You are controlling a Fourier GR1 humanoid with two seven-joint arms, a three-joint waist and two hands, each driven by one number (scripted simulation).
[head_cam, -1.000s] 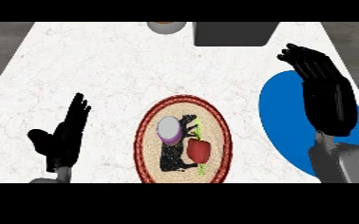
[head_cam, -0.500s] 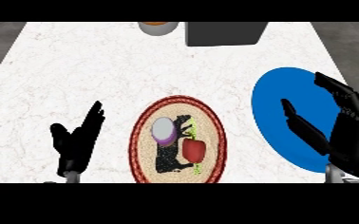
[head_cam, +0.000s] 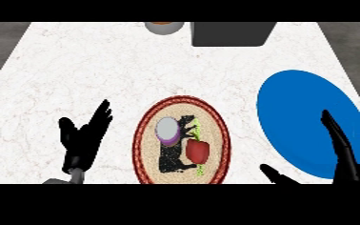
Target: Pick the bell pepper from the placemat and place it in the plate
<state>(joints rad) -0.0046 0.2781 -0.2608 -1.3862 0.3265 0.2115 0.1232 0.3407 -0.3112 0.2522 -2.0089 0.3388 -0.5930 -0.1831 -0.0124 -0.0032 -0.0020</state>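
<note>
a white marbled worktop (head_cam: 91, 71) carries a round red-rimmed placemat (head_cam: 181, 143), a blue plate (head_cam: 302, 119) to its right, a dark box (head_cam: 231, 33) and a small bowl (head_cam: 165, 26) at the far edge. the red bell pepper (head_cam: 197, 151) lies on the placemat beside a purple-rimmed disc (head_cam: 168, 129). the left robot hand (head_cam: 83, 140) rests open left of the placemat, fingers straight, holding nothing. the right robot hand (head_cam: 339, 148) is spread wide over the plate's near edge, empty.
</note>
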